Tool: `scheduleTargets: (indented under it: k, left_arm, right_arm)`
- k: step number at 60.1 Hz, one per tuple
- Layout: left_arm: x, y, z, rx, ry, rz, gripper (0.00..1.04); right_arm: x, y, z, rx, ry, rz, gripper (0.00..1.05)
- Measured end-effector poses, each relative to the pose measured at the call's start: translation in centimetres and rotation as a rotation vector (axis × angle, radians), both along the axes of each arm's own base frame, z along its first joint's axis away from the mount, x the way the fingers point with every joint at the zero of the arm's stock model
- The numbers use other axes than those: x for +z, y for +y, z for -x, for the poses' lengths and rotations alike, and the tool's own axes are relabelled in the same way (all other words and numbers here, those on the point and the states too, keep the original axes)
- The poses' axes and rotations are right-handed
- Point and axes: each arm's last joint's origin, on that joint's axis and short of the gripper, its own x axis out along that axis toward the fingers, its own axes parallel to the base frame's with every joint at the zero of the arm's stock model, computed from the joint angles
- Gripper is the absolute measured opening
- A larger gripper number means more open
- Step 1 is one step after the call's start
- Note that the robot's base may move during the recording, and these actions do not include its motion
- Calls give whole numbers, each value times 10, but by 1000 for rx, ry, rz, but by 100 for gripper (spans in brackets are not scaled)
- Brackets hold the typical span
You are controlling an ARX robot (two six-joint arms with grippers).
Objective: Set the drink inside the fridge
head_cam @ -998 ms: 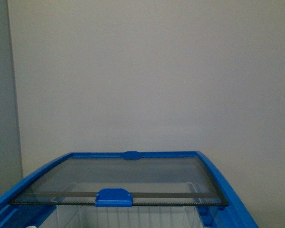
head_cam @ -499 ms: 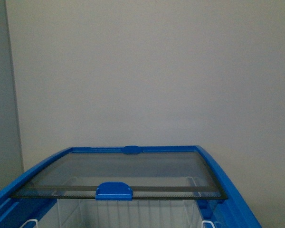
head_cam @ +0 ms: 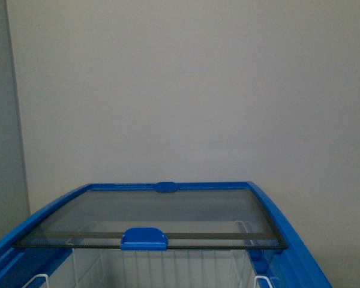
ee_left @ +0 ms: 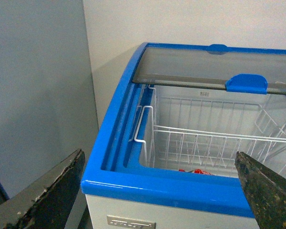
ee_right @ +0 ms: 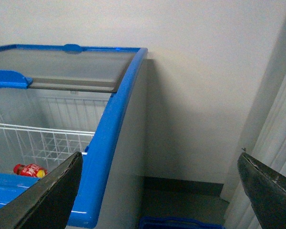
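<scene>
While the fridge (head_cam: 300,258) fills the lower part of the front view against a plain pale wall (head_cam: 186,90), its tinted glass lid (head_cam: 162,213) sits slid toward the back, leaving the near half of the chest uncovered. White wire baskets (ee_left: 214,143) hang inside, and a red-labelled drink bottle (ee_right: 29,170) lies low in the cabinet — seen again as a sliver of red from the left wrist camera. The left tool (ee_left: 162,191) hovers in front of the blue rim (ee_left: 171,188), fingers spread wide and holding nothing. The right tool (ee_right: 159,191) hangs off the fridge's right side — likewise wide apart and empty.
</scene>
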Motion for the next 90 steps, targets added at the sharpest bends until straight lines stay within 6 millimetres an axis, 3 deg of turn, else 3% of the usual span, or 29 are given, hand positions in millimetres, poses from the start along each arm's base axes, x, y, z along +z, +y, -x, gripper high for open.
scheduleTargets:
  k: [90]
  left_arm:
    - [0, 0, 0, 0, 0, 0, 97]
  right_arm:
    - [0, 0, 0, 0, 0, 0, 97]
